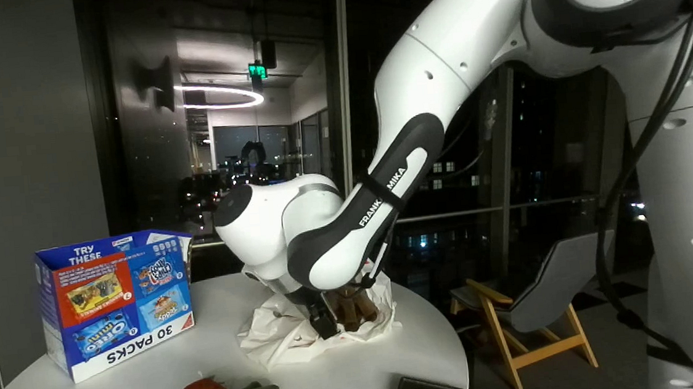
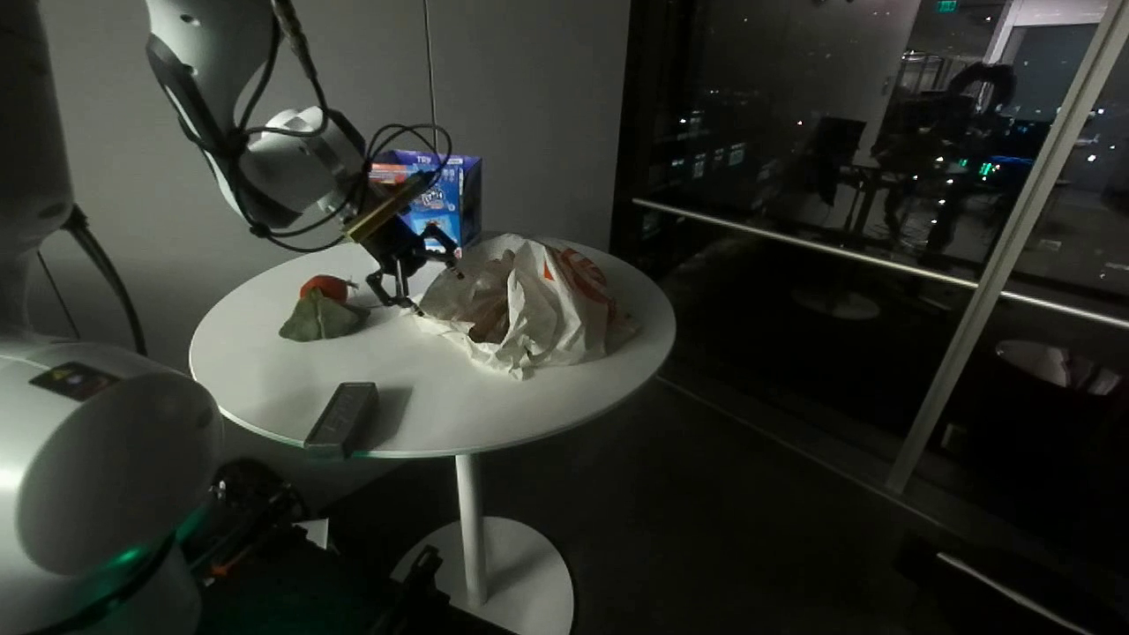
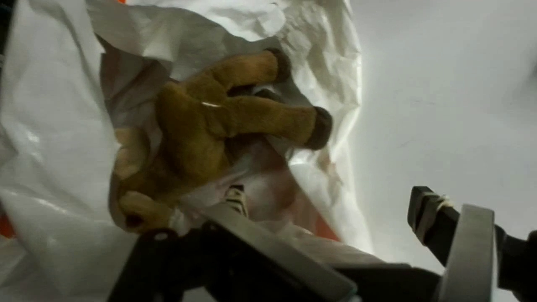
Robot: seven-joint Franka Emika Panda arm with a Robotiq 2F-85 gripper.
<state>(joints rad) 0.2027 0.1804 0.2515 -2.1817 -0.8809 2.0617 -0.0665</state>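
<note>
White bag (image 2: 556,313) with brown toy (image 3: 188,134) inside, visible through opening. Wide-spread gripper (image 3: 328,193) at bag's edge, nothing in grasp: one fingertip over opening, other over table (image 3: 440,105) beside bag. Could, on closing, pinch loose rim lying between fingers; could, on lifting, snag folds, dragging bag and toy.

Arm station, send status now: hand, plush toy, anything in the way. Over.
Hand open, holding nothing. Brown plush toy lying inside white bag. Bag's edge shows across hand's gap in wrist view, possibly in the way.
</note>
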